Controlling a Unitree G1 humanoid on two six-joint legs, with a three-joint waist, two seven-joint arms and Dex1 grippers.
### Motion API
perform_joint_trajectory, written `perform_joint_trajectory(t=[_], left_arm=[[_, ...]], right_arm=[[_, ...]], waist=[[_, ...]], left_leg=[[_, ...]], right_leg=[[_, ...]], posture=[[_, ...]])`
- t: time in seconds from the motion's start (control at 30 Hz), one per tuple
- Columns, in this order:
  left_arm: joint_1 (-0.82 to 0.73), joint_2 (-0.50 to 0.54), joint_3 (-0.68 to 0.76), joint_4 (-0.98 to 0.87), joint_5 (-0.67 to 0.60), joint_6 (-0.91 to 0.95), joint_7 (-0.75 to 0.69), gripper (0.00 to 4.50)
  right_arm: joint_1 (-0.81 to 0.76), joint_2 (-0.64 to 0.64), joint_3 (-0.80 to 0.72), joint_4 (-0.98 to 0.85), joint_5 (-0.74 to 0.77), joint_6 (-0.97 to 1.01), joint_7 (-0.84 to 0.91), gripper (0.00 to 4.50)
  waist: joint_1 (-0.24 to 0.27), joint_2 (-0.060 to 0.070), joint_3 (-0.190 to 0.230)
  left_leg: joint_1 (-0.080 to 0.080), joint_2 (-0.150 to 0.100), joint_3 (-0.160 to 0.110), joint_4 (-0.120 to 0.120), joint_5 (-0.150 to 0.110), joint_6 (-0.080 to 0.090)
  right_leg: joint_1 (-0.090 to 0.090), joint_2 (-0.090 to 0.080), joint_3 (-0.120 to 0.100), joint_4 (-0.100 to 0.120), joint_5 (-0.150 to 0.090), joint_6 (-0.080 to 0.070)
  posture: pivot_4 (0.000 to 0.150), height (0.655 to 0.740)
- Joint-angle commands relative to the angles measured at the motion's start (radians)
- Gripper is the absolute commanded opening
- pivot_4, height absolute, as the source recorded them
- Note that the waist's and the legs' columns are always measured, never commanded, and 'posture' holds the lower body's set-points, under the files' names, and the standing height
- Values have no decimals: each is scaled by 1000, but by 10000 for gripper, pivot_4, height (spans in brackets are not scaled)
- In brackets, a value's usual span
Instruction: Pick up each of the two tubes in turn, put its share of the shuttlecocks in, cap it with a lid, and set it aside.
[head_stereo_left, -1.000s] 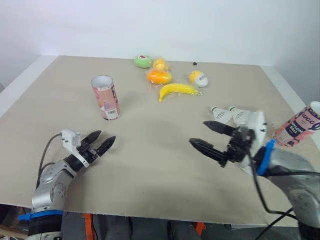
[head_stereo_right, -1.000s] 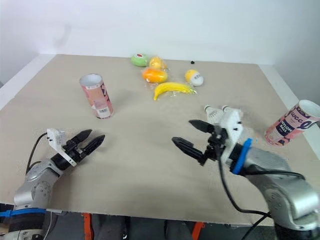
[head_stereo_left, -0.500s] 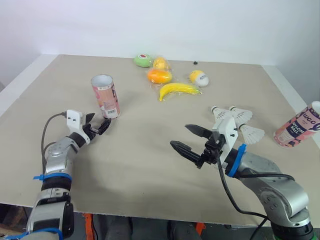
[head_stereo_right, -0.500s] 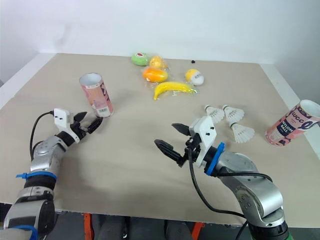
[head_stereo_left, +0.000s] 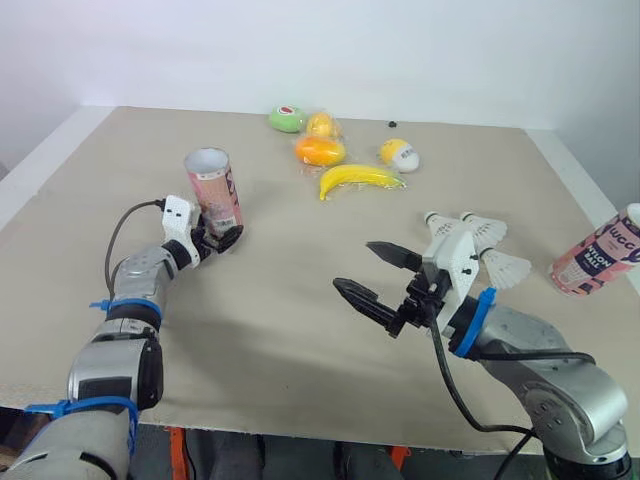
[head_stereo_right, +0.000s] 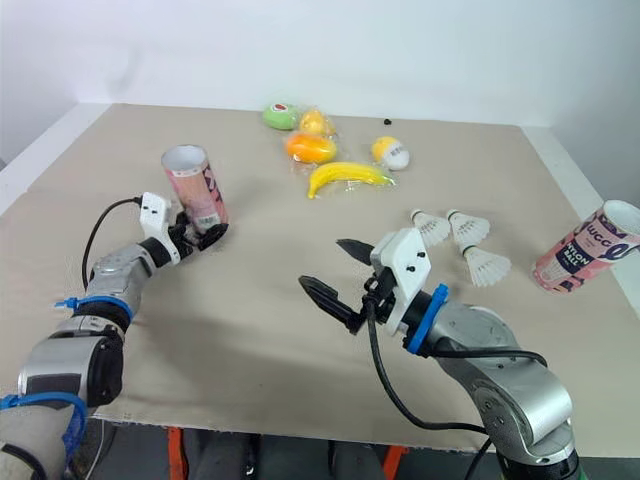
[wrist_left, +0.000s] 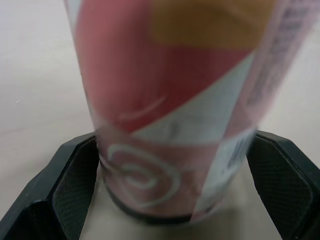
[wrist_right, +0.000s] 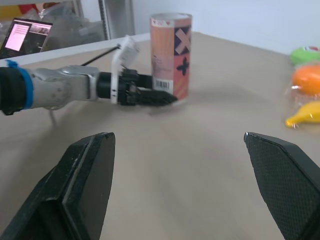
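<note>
Toward the near edge of the desk (head_stereo_left: 300, 345) the right gripper (head_stereo_left: 356, 266) hangs wide open, empty — farther in, toward the left edge, the left gripper (head_stereo_left: 226, 240) straddles the upright tube (head_stereo_left: 213, 190) at its base, jaws parted — it should close squarely, lest the tube tip.

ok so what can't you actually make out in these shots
Left wrist view: the tube is blurred, its top is cut off by the edge, and its print is unreadable.
Left eye view: the second tube is clipped by the frame edge.
Left eye view: the black speck at the far side of the table is too small to identify.
Right wrist view: the fruit is cut off by the edge.
</note>
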Motion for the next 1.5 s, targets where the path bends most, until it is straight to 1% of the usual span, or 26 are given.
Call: perform_joint_trajectory(t=[0.03, 0.2, 0.47, 0.5, 1.03, 1.1, 1.13, 1.17, 1.43, 1.5], left_arm=[[-51, 8, 3, 23, 22, -15, 21, 45000], [-101, -7, 6, 45, 39, -9, 45, 45000], [-113, -44, 15, 50, 41, -17, 39, 45000], [-109, -46, 15, 49, 42, -17, 36, 39930], [-72, -37, 40, 36, 27, -26, 11, 39930], [-70, -39, 42, 36, 25, -28, 9, 35065], [-69, -39, 42, 37, 25, -26, 10, 35028], [-68, -39, 41, 37, 27, -26, 11, 30657], [-68, -30, 32, 26, 29, -34, -15, 30657], [-72, -18, 20, 12, 35, -41, -53, 30657]], right_arm=[[-14, -12, -19, -46, 18, 1, -6, 44255], [-11, -19, -22, -52, 18, 4, -11, 44255], [-2, -27, -20, -53, 13, 3, -17, 44255], [-1, -29, -22, -53, 14, 2, -17, 45000], [-8, -51, -28, -38, 22, 2, -6, 45000], [-12, -51, -27, -37, 24, 5, -7, 45000], [-13, -51, -28, -38, 25, 6, -8, 45000], [-13, -51, -28, -38, 26, 7, -9, 45000], [-6, -56, -38, -41, 32, 17, -16, 45000], [0, -65, -49, -25, 15, 25, -31, 45000]], waist=[[0, 0, 0], [0, -1, 1], [0, -2, 1], [0, -2, 1], [-1, -2, 1], [-1, -2, 1], [-1, -2, 1], [-1, -2, 1], [-1, -2, 1], [-1, -2, 1]], left_leg=[[0, 0, 0, 0, 0, 0], [-1, 0, -1, 0, 0, 0], [-1, 0, -1, 0, 0, 0], [-1, 0, -1, 0, 0, 0], [-1, 0, -1, 0, 0, 0], [-1, 0, -1, 0, 0, 0], [-1, 0, -1, 0, 0, 0], [-1, 0, -1, 0, 0, 0], [-1, 0, -1, 0, 0, 0], [-1, 0, -1, 0, 0, 0]], right_leg=[[0, 0, 0, 0, 0, 0], [-1, 0, 0, 0, 0, 0], [-1, 0, -1, 0, 0, 0], [-1, 0, -1, 0, 0, 0], [-1, 0, -1, 0, 0, -1], [-1, 0, -1, 0, 0, -1], [-1, 0, -1, 0, 0, -1], [-1, 0, -1, 0, 0, -1], [-1, 0, -1, 0, 0, -1], [-1, 0, -1, 0, 0, -1]], posture=[[1500, 6917], [1500, 6917], [1500, 6917], [1500, 6917], [1500, 6917], [1500, 6917], [1500, 6917], [1500, 6917], [1500, 6917], [1500, 6917]])
